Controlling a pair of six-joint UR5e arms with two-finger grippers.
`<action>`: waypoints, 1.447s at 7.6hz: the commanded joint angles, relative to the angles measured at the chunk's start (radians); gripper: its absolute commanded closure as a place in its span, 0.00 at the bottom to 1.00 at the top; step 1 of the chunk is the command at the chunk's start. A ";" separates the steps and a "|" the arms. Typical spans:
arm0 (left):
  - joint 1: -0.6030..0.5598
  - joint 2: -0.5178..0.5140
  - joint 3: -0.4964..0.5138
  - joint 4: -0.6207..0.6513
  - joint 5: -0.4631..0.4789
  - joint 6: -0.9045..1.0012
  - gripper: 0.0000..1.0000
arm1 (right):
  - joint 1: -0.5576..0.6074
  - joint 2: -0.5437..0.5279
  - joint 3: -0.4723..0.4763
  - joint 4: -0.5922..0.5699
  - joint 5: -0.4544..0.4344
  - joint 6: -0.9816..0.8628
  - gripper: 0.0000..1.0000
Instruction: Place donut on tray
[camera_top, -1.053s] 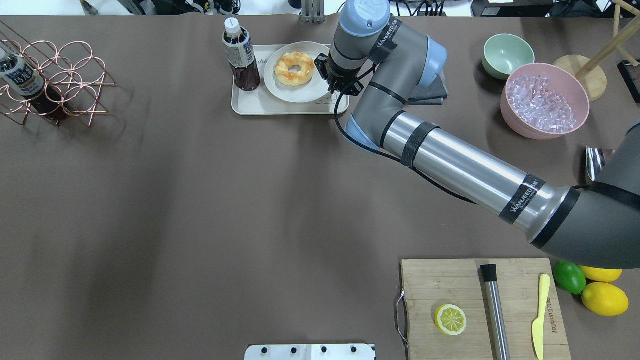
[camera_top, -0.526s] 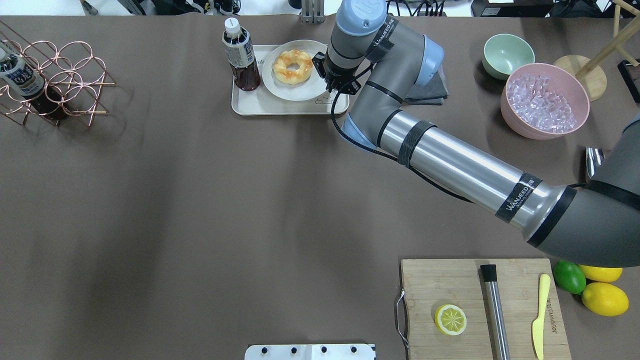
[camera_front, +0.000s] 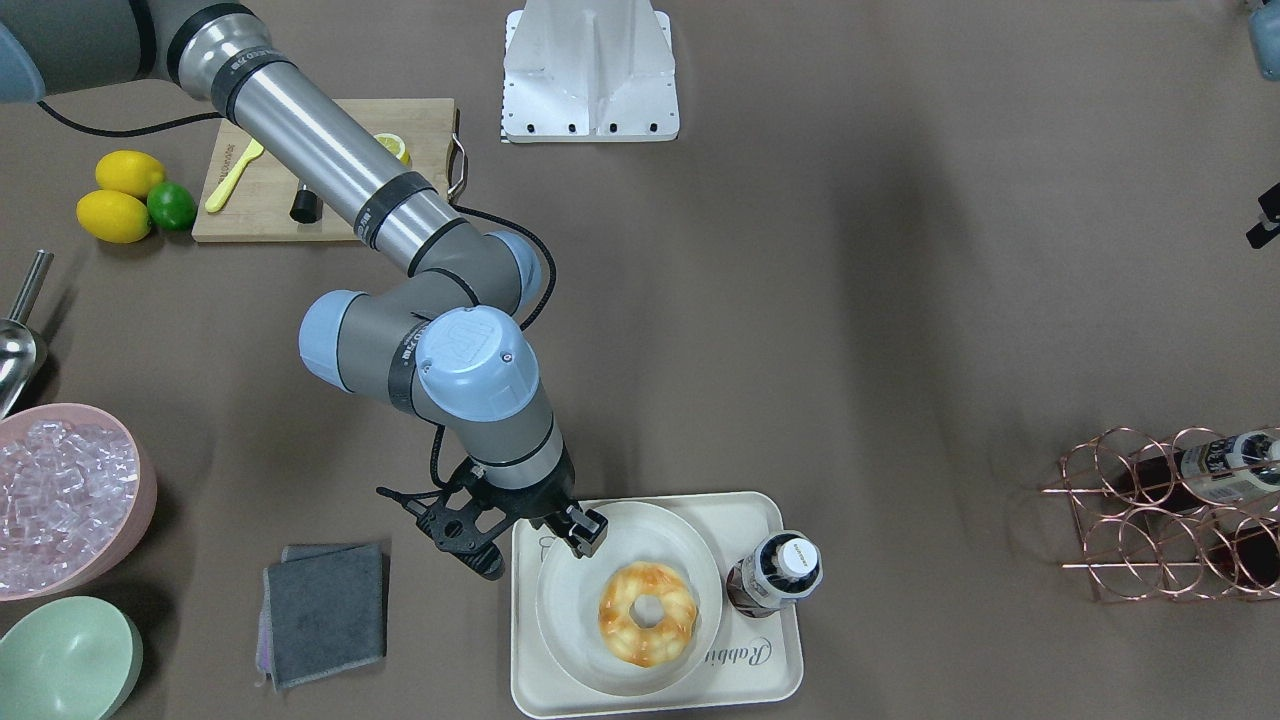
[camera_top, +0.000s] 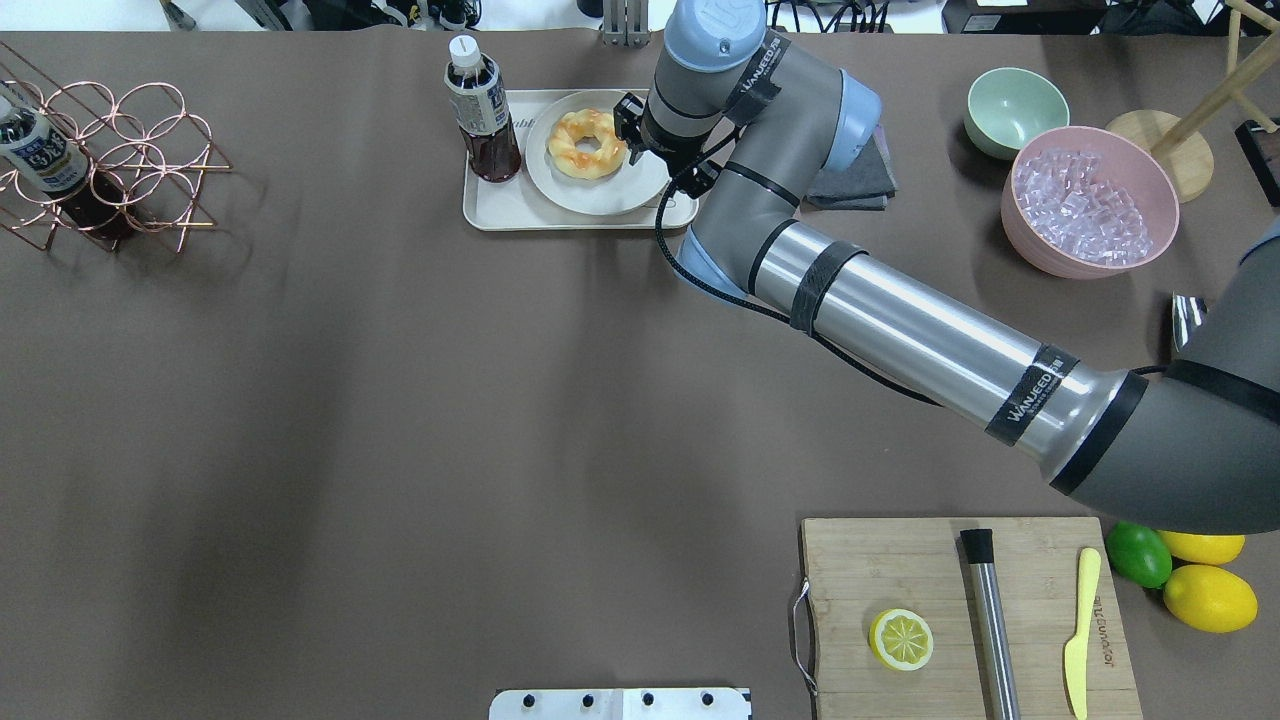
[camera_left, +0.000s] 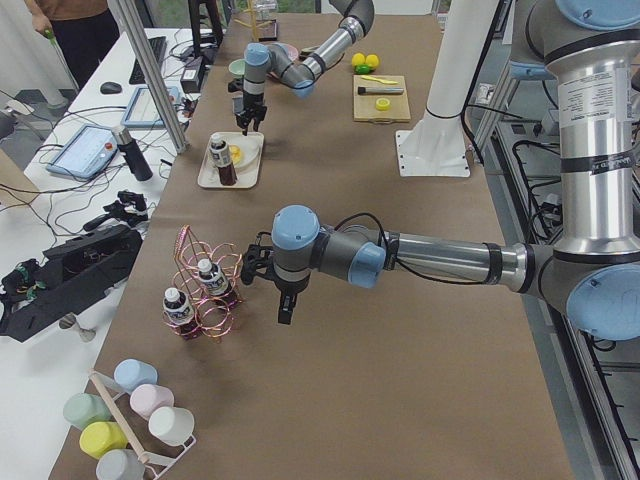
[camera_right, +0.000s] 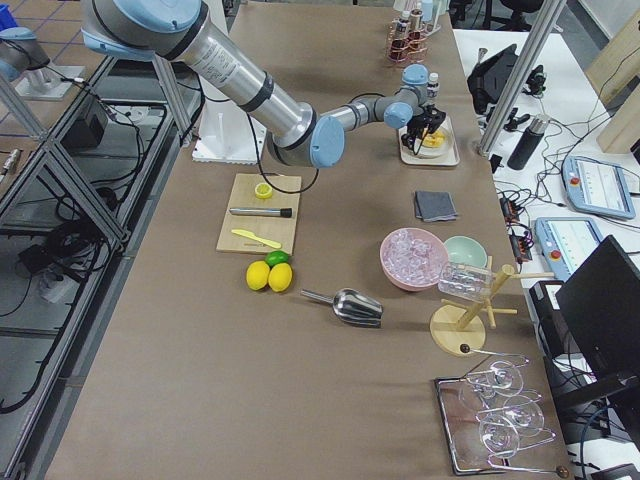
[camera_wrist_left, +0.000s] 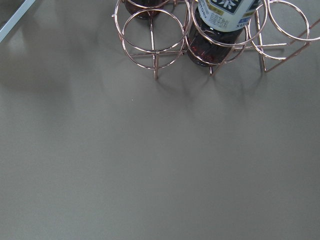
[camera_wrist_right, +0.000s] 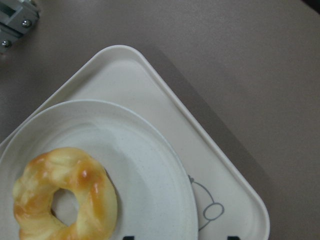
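Observation:
The donut (camera_top: 587, 143) (camera_front: 648, 612) (camera_wrist_right: 65, 197), golden-orange with a hole, lies on a round white plate (camera_top: 610, 190) (camera_front: 570, 620). The plate stands on the cream tray (camera_top: 520, 212) (camera_front: 770, 685) (camera_wrist_right: 235, 175) at the table's far side. My right gripper (camera_top: 632, 132) hangs over the plate's right rim, just beside the donut. Its jaws stand apart, with only the plate rim below them, and hold nothing. My left gripper (camera_left: 284, 312) shows in the exterior left view, low by the copper rack, and at the right edge of the front view. I cannot tell if it is open or shut.
A dark drink bottle (camera_top: 482, 120) stands on the tray's left end. A grey cloth (camera_front: 325, 610) lies beside the tray under my right arm. The copper bottle rack (camera_top: 130, 160) is far left, and the pink ice bowl (camera_top: 1088, 200) and green bowl (camera_top: 1015, 110) far right. The cutting board (camera_top: 900, 570) with a lemon slice (camera_top: 901, 639) is near right.
My right gripper has moved left and farther away, from beside the plate's right rim to over it, close to the donut. The plate and donut shifted slightly on the tray.

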 joint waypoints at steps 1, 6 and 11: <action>0.000 0.000 0.001 0.000 0.000 0.000 0.02 | 0.028 -0.047 0.104 -0.009 0.064 -0.012 0.27; 0.000 0.006 -0.001 0.000 0.000 0.000 0.02 | 0.146 -0.447 0.568 -0.152 0.222 -0.344 0.01; 0.000 0.006 0.004 0.000 0.008 0.000 0.02 | 0.390 -0.924 0.827 -0.152 0.362 -0.853 0.00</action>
